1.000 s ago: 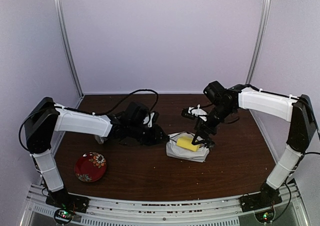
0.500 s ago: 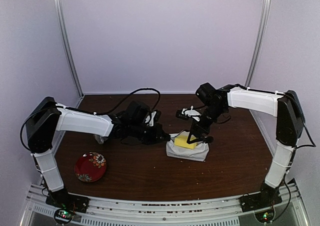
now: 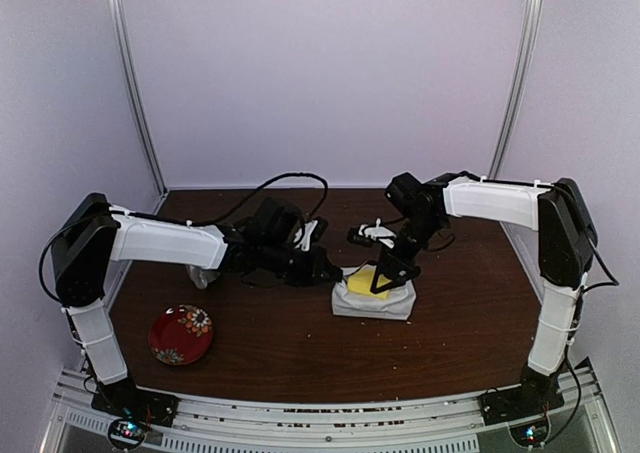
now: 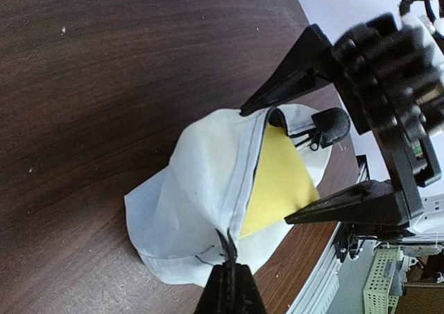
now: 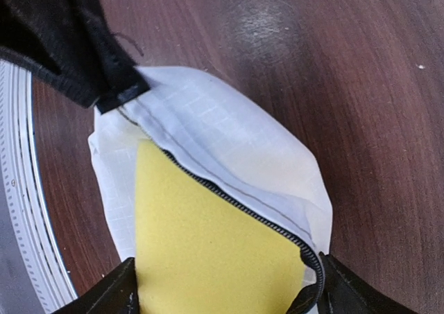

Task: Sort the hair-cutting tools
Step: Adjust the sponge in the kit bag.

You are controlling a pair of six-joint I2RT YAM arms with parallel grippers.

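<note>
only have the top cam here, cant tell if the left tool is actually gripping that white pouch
Observer: Yes. In the left wrist view the left tool is shut on the edge of the white pouch.
Operator: is the zip open
Observer: Open. In the right wrist view the yellow sponge shows through the gap along the zipper.
Operator: and the right tool
Observer: The right tool is open, with one finger on either side of the sponge, not closed on it.
</note>
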